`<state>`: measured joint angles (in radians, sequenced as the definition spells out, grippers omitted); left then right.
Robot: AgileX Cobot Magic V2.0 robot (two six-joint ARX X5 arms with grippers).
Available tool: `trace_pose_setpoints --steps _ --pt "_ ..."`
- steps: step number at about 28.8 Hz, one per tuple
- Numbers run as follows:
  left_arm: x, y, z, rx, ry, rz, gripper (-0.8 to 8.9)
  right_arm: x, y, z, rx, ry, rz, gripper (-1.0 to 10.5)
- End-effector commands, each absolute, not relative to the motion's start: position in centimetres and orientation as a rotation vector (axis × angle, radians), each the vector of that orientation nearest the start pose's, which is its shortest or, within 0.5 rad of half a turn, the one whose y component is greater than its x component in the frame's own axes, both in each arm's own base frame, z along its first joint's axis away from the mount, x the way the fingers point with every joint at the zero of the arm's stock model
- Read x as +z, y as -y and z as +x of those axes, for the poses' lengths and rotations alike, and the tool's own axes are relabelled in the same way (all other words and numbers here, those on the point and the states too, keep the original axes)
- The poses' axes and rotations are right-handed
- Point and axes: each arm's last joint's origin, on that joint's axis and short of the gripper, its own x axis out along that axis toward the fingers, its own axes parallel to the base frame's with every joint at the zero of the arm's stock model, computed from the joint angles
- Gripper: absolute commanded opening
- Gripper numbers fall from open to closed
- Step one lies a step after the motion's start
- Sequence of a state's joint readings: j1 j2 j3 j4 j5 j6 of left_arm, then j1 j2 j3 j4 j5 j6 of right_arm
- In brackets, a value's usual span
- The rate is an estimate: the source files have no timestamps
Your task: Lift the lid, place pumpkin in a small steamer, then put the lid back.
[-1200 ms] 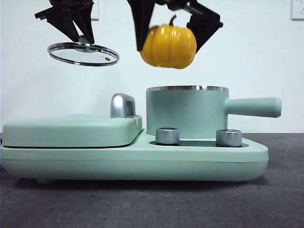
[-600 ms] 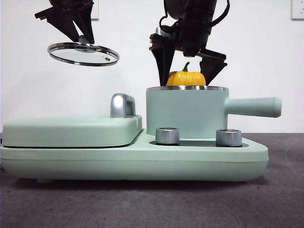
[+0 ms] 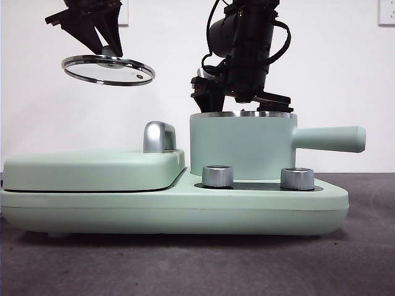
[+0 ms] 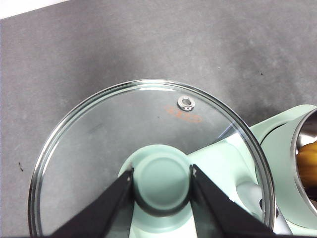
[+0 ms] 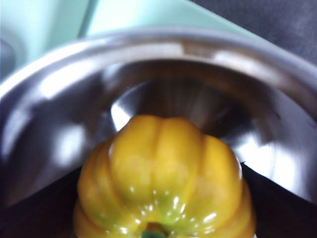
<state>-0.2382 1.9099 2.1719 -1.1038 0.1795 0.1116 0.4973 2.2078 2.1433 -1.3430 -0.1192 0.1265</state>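
1 lid (image 4: 148, 163) clamped in left hand (image 4: 162, 184), 1 pumpkin (image 5: 163, 178) in 1 small steamer (image 3: 242, 145), right hand (image 3: 242, 98) clamped on it

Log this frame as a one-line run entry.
left gripper: holds lid aloft | right gripper: in small steamer with pumpkin | release: unclear | lid: off

Lab-style test bench, not a home kitchen.
Bare white wall (image 3: 345, 74); dark grey mat (image 3: 185, 265); lone mint cooker (image 3: 173, 206); black robot arm (image 3: 247, 43) overhead.

The pumpkin (image 5: 163, 183) sits inside the small steamer (image 3: 242, 147); the lid (image 3: 108, 69) hangs up off to its left.
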Motion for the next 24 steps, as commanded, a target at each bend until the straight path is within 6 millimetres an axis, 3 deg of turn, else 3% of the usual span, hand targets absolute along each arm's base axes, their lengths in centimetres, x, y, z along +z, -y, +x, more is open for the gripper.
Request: trace_pose_setpoints --steps 1,11,17,24 --pt "41.8 9.8 37.7 -0.448 -0.755 0.127 0.59 24.9 -21.6 38.2 0.402 -1.526 -0.222 3.6" --pt "41.8 9.8 37.7 -0.448 -0.755 0.127 0.59 24.1 -21.6 38.1 0.402 -1.552 -0.247 3.7" --pt "41.8 9.8 37.7 -0.448 -0.755 0.127 0.59 24.2 -21.6 38.1 0.397 -1.551 -0.240 5.1" --pt "41.8 9.8 37.7 -0.448 -0.756 0.126 0.59 25.6 -21.7 38.3 0.397 -1.502 -0.213 5.1"
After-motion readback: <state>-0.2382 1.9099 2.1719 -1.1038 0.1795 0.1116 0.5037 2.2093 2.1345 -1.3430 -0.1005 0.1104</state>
